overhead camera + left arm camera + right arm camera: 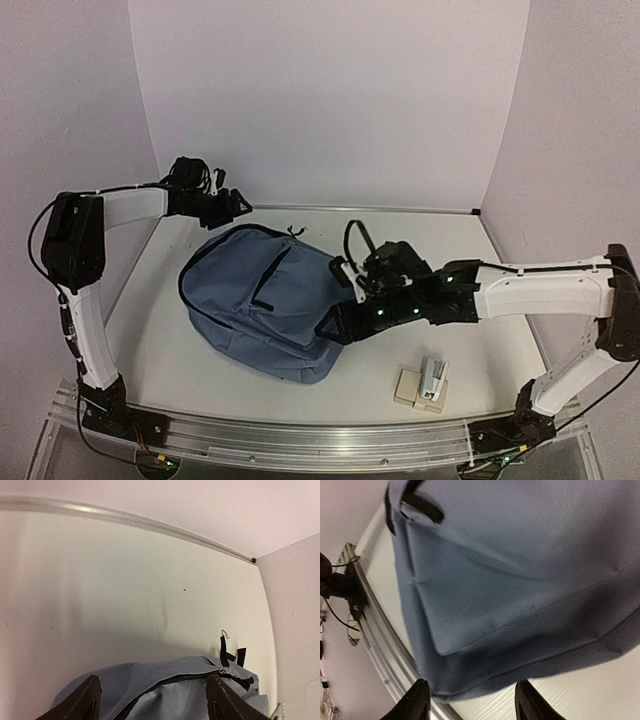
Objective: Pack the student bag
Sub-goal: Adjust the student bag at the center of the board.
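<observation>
Blue student bag lies apparently zipped, small items unpacked nearby; left end effector and right end effector gape empty.

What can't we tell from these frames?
- Student bag contents: all views show only outer fabric.
- Small items by the right arm's base: top view, too small to identify.
- Right hand: right wrist view, fingers cut off by the bottom edge.
- Left hand: left wrist view, fingers likewise cut off.
</observation>
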